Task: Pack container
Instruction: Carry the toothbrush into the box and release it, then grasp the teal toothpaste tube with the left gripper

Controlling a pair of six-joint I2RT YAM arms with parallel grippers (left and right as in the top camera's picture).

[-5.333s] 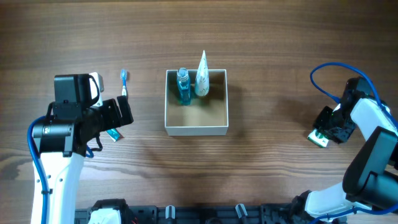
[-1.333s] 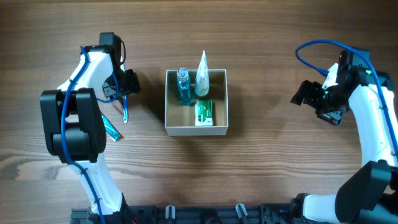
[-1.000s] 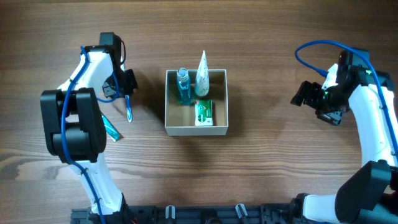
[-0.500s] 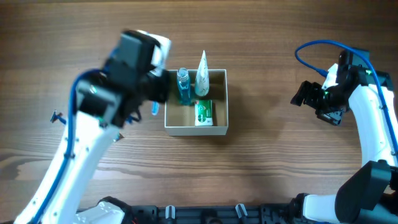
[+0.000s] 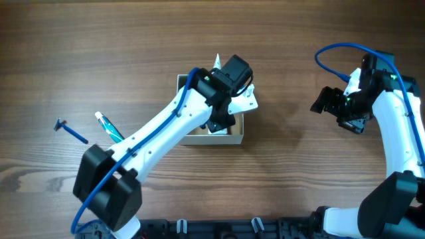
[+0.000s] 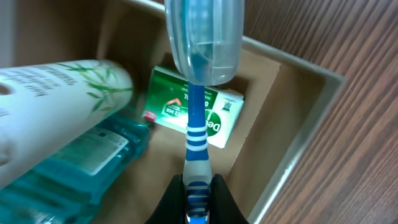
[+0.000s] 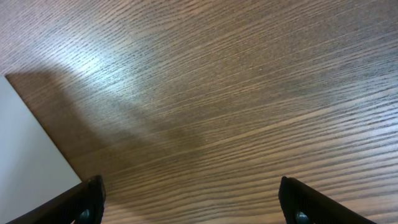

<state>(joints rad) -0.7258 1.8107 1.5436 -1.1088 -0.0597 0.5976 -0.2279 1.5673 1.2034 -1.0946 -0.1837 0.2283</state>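
Note:
The container (image 5: pixel 199 140), a shallow white-walled box with a tan inside (image 6: pixel 249 134), sits mid-table, mostly covered by my left arm. My left gripper (image 5: pixel 220 124) (image 6: pixel 198 188) hangs over it, shut on a toothbrush (image 6: pixel 196 134) with a blue-and-white handle and a clear cap over its head. Below the brush, inside the box, lie a green carton (image 6: pixel 217 118), a white tube with a bamboo print (image 6: pixel 59 102) and a teal bottle (image 6: pixel 78 168). My right gripper (image 5: pixel 325 99) (image 7: pixel 191 199) is open over bare wood, far to the right.
A blue razor (image 5: pixel 70 131) and a small teal tube with a white cap (image 5: pixel 110 127) lie on the table left of the box. The white tube's tip (image 5: pixel 216 60) sticks out past the box's far wall. A white surface (image 7: pixel 25 155) fills the right wrist view's left edge.
My left arm has swung from the table's left side to above the container, carrying the toothbrush. The right arm has moved up and aside, and its gripper has opened.

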